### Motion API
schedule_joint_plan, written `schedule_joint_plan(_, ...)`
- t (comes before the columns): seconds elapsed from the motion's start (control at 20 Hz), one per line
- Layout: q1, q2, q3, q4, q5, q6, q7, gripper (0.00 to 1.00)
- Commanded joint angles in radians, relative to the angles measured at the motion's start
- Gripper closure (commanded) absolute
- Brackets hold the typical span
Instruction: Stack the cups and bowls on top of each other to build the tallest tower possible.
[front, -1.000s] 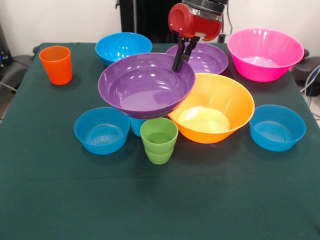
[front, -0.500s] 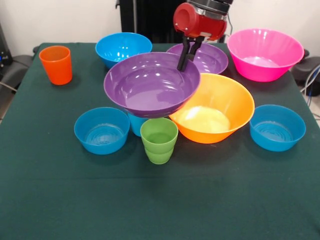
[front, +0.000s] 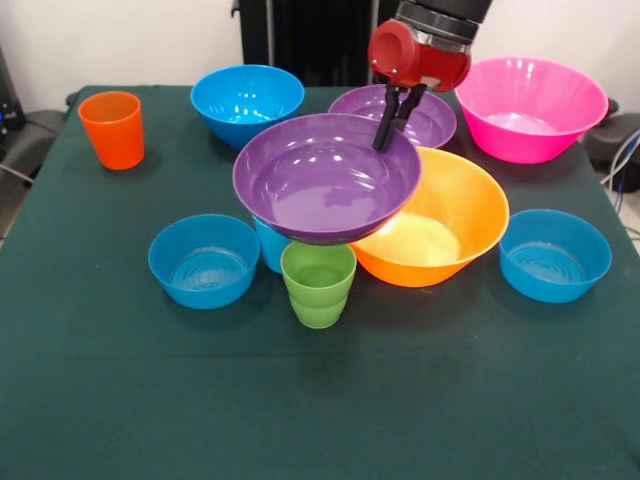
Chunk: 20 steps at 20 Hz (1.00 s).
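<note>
The held purple bowl (front: 327, 178) has been carried rightward since a second ago, gripper (front: 386, 128) with it. From the left: the orange cup (front: 112, 129) is left untouched at the table's edge. The bowl is pinched at its far rim by clenched fingers and hangs above the green cup (front: 318, 282), overlapping the orange-yellow bowl (front: 450, 215). A transport step is judged underway; next, centring over a base and a level lowering are called for.
</note>
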Motion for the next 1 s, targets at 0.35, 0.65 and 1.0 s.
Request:
schedule_joint_plan(0.35, 0.022, 0.04, 0.008, -0.077, 0.039, 0.021, 0.148, 1.0)
schedule_joint_plan(0.65, 0.029, 0.048, 0.003, -0.082, 0.044, 0.012, 0.155, 1.0)
schedule_joint_plan(1.0, 0.035, 0.05, -0.007, -0.069, 0.058, 0.013, 0.168, 1.0)
